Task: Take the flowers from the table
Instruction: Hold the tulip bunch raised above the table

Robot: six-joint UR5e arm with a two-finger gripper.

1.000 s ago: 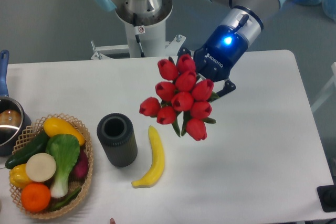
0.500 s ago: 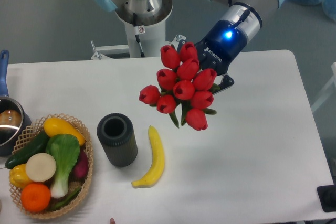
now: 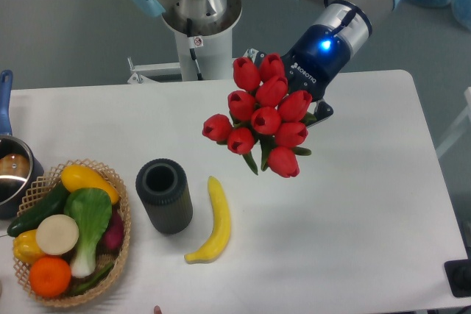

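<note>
Flowers (image 3: pixel 263 123): off the tabletop (image 3: pixel 368 204), blooms toward camera, above the banana (image 3: pixel 211 222).
My fingers: hidden behind the blooms; my gripper (image 3: pixel 313 112) evidently clamped on the stems, contact unseen.
Handling: judged light, soft heads, bendable stems, crushable.
Hold point: bunched stems, never the blooms.

The tulips (image 3: pixel 266 118) are bright red with dark green leaves. The gripper (image 3: pixel 313 108) behind them is dark blue with a glowing blue light. The table (image 3: pixel 353 211) is plain white. Left of the tulips sit a black cup (image 3: pixel 163 195), a yellow banana (image 3: pixel 213 221) and a tan woven basket (image 3: pixel 118 255).
</note>
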